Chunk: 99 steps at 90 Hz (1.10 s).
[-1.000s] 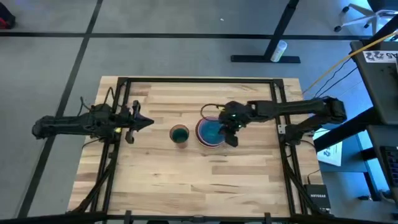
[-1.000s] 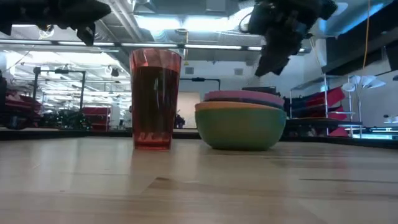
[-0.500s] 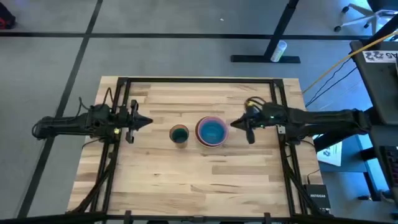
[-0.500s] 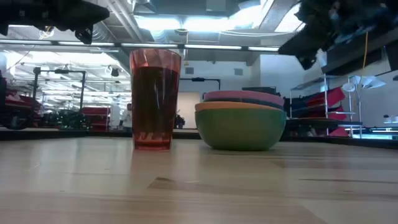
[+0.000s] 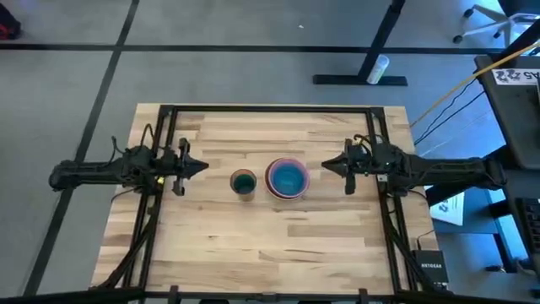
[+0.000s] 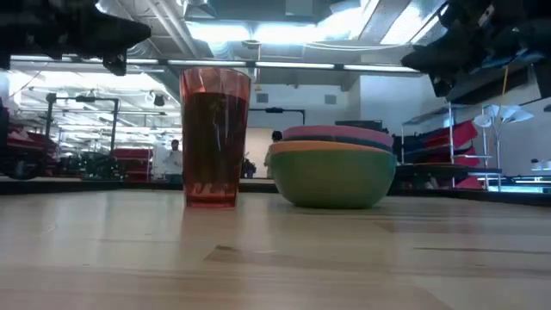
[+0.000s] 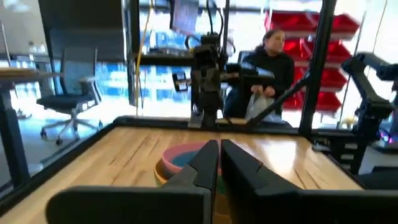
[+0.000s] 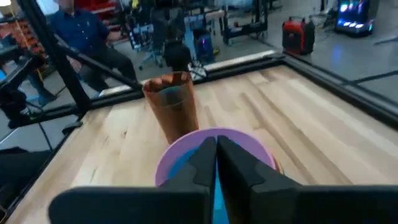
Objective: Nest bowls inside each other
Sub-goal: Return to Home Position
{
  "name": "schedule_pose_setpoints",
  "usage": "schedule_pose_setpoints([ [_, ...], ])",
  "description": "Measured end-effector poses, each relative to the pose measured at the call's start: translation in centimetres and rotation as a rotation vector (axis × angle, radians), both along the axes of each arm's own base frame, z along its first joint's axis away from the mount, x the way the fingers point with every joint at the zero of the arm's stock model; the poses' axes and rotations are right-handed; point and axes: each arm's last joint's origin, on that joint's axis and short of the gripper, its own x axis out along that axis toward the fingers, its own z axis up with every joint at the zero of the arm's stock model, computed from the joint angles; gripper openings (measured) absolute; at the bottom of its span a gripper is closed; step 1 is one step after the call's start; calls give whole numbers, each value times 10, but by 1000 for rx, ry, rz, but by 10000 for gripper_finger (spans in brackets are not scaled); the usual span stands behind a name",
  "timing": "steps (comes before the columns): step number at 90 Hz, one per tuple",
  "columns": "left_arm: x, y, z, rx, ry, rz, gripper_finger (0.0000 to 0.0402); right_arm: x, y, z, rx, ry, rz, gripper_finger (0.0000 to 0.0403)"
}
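Plastic bowls [image 5: 287, 178] nested in one stack on counter [image 5: 253, 245] — task seemingly done; left end effector [image 5: 201, 166] and right end effector [image 5: 327, 165] pinched closed, empty.

Five bowls [image 5: 287, 178], two cups and two arms, the left arm [image 5: 93, 174] and the right arm [image 5: 439, 171], at one table [image 5: 253, 245].
Side-on, the single stack shows four rims: green, orange, dark blue and pink. A bright blue bowl seen from above apparently makes five. The green cup [image 5: 243, 181] sits inside the red cup [image 6: 214, 138].

Robotics lab or workshop, red storage bins [image 7: 341, 25], office chair [image 7: 76, 92], bright ceiling lights [image 6: 258, 33]
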Motion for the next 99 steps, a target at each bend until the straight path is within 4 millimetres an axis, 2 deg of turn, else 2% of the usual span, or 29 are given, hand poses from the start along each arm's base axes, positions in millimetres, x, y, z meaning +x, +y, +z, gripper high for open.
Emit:
schedule_pose_setpoints([
  [19,-4,4,-18,-38,-48,34,0,-9,1,-7,-17,-78,-9,0],
  [54,-6,8,-21,-39,-22,27,0,-32,2,-29,-21,-286,-29,0],
  [99,-5,9,-33,-81,97,33,0,-40,2,-41,-12,-215,-55,0],
])
